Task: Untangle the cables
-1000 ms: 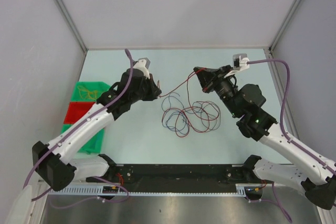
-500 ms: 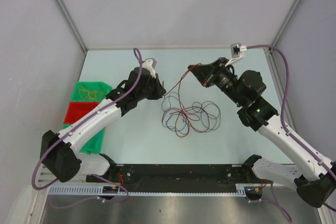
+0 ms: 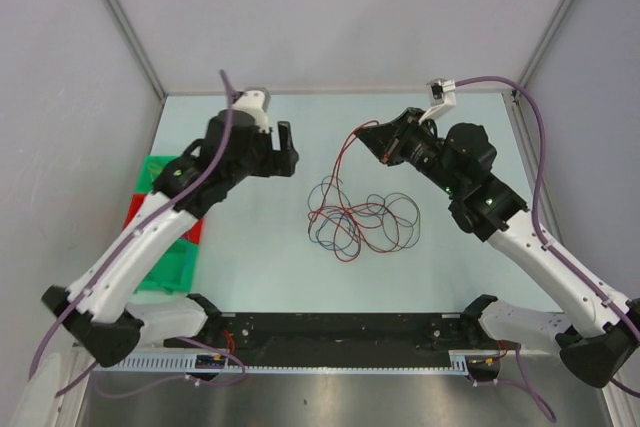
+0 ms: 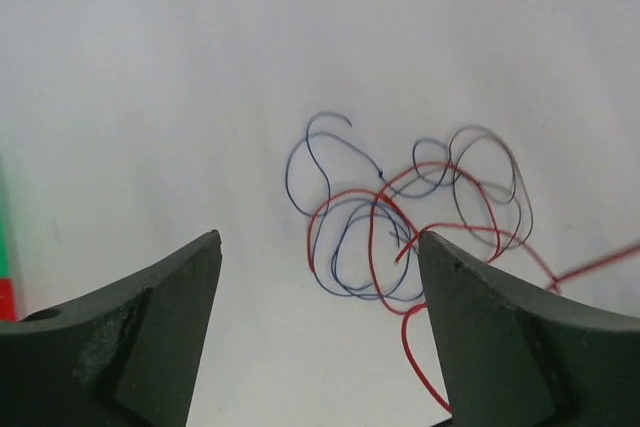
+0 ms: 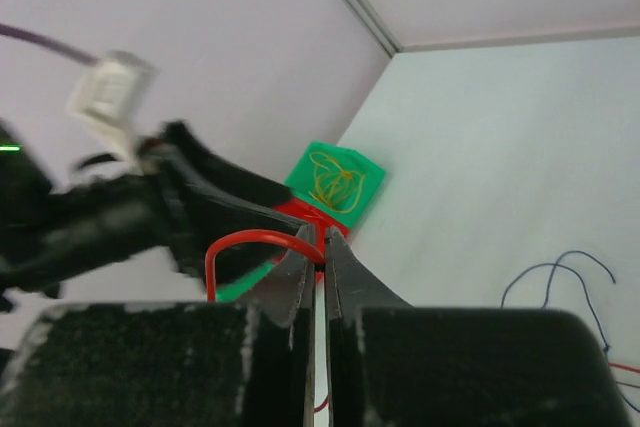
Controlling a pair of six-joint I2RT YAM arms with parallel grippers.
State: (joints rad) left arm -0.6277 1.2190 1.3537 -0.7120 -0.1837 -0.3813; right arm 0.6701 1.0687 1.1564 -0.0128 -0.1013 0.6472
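Mid-table: cables [image 3: 362, 219] tangled | left end effector [image 3: 285, 150] wide, empty | right end effector [image 5: 322, 247] pinching red cable [image 3: 345, 152], ends hidden

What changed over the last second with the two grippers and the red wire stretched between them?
The left gripper let go of the red wire, opened and pulled back up and to the left. The freed wire end fell back toward the tangle of wires, which shifted only slightly. The right gripper stays shut on the red wire partway along, lifted a little higher. The green and red bins stayed put.
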